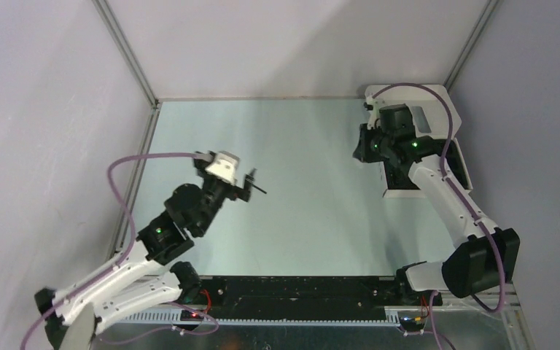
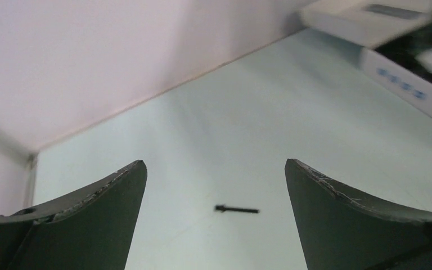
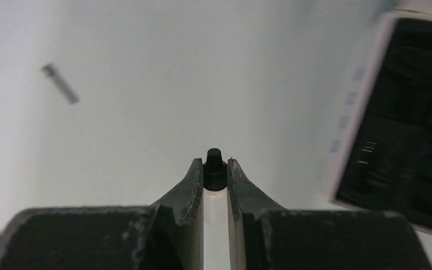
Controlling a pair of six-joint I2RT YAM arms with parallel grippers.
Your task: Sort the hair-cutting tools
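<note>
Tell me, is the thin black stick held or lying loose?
Loose: the thin stick lies flat on the table, untouched, below the wide-open left end effector.

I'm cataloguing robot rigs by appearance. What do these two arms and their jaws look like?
Both the left arm and the right arm have white links between bulky black joints, which carry small green lights. A purple cable loops along each arm. The jaws are dark grey and curve to a taper, with scuffed edges.
</note>
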